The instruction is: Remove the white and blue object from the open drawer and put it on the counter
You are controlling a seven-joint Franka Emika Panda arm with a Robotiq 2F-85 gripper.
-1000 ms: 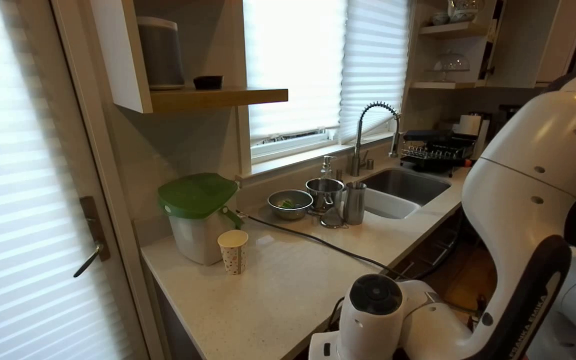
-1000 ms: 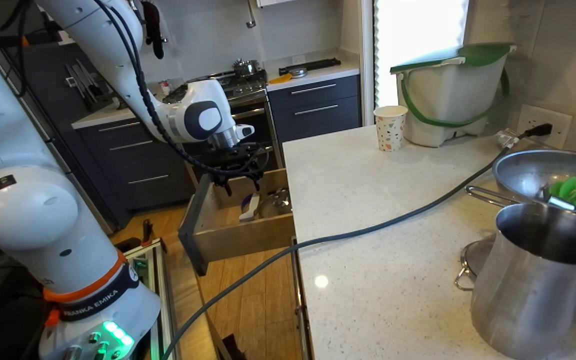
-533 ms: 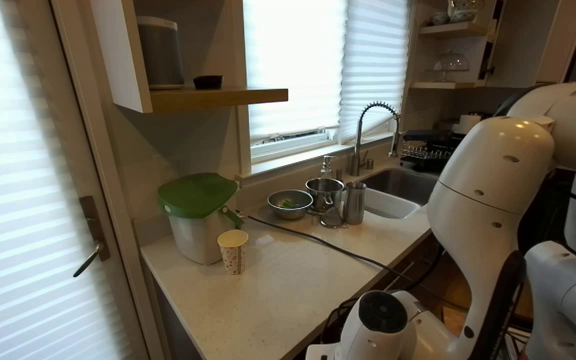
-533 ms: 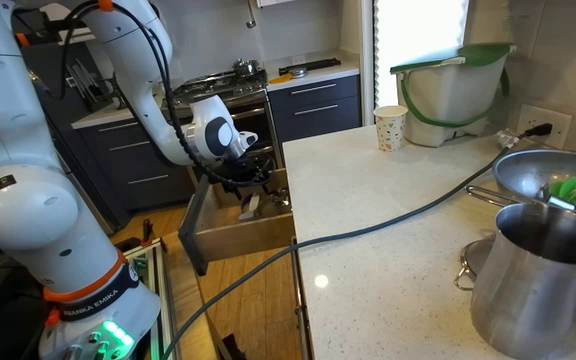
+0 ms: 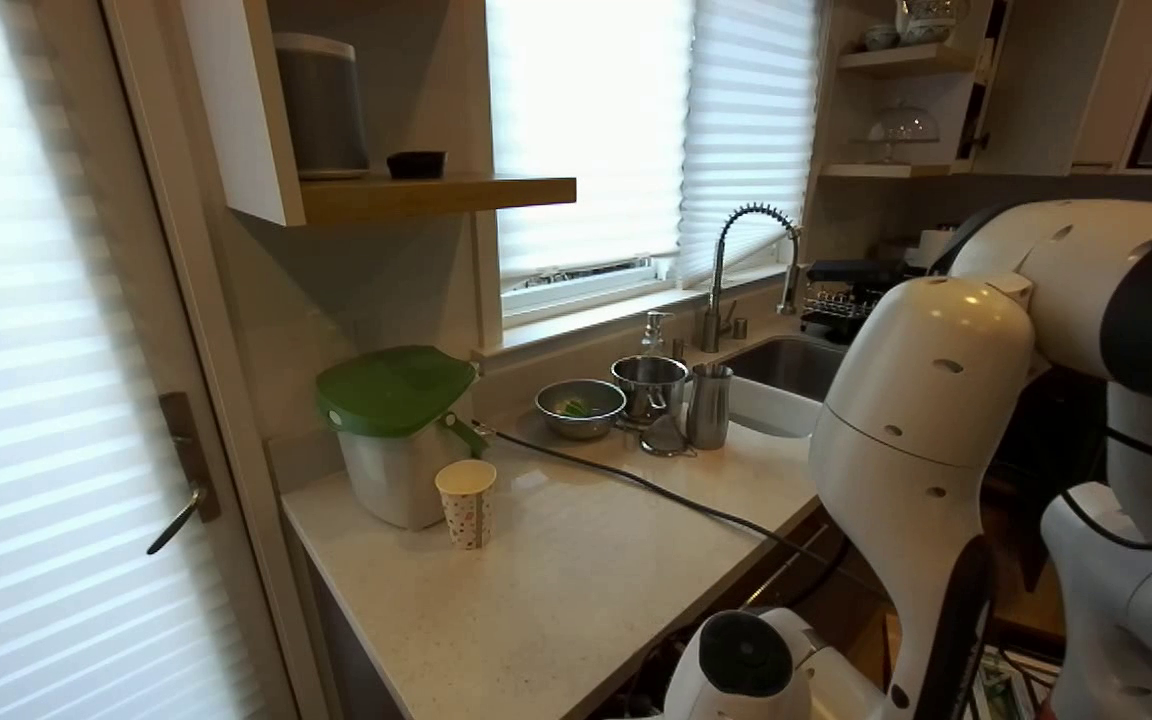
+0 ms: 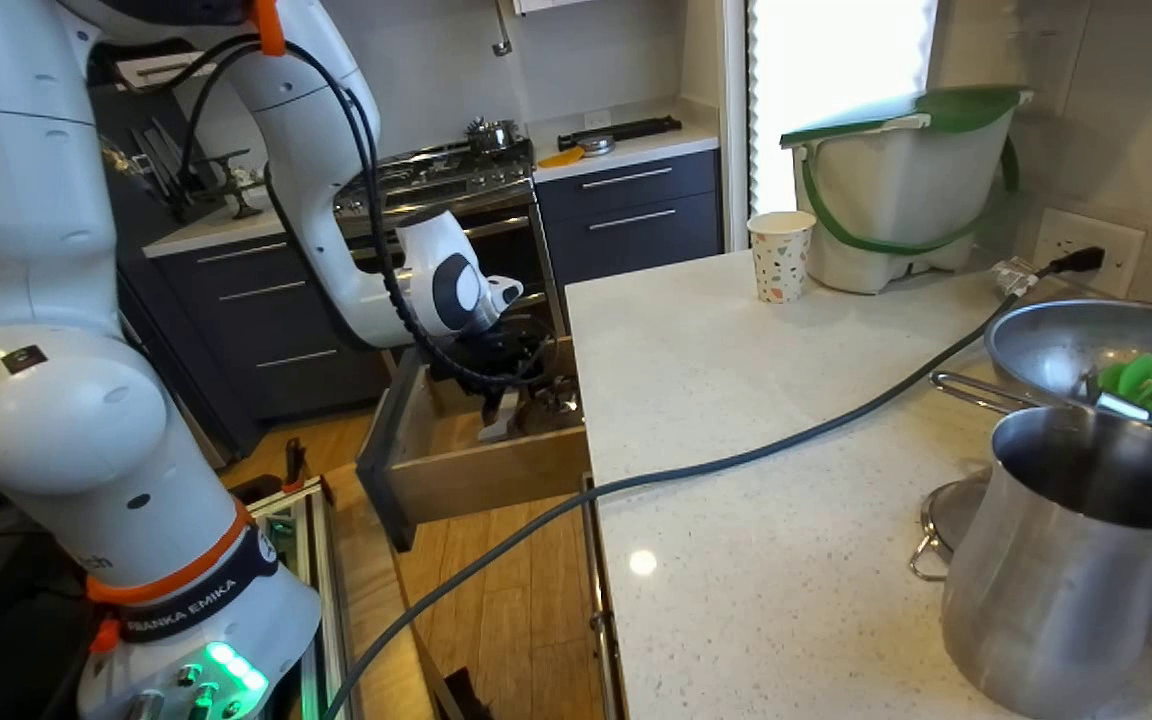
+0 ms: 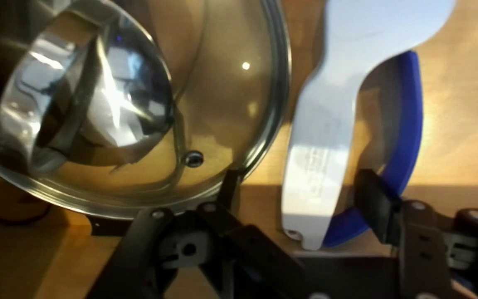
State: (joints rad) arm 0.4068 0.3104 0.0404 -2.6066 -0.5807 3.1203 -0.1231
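Counter (image 6: 756, 390): in an exterior view, a long, smooth, pale off-white slab with fine speckles.
Drawer (image 6: 496, 480): brown wooden box with a flat dark front, pulled out beside the counter's edge and lower than its top.
Robot arm (image 6: 31, 400): rounded, glossy white shells; its dark end dips into the drawer beside the counter, lower than half a second ago.
Cup (image 6: 781, 257): tapered, paper-looking, white with coloured flecks, upright on the counter.
Bucket (image 6: 896, 200): white, plastic-looking, with green lid and curved green handle, on the counter just beside the cup.
Pitcher (image 6: 1076, 560): brushed steel, wide-mouthed, standing on the counter.

Sink (image 5: 776, 408): in an exterior view, one grey basin and one white, set into the counter; the arm hides more of it than half a second ago.
Faucet (image 5: 758, 210): arched, spring-coiled metal, rising from the counter.

White and blue object (image 7: 326, 124): in the wrist view, a smooth, waisted white piece with faint marking and a curved blue band, lying in the drawer.
Lid (image 7: 222, 104): round clear glass, shiny metal rim and handle, nearer the counter than the white piece.
Gripper (image 7: 299, 182): black jointed fingers spread wide in the drawer beside the counter, the white piece between them; contact cannot be told.
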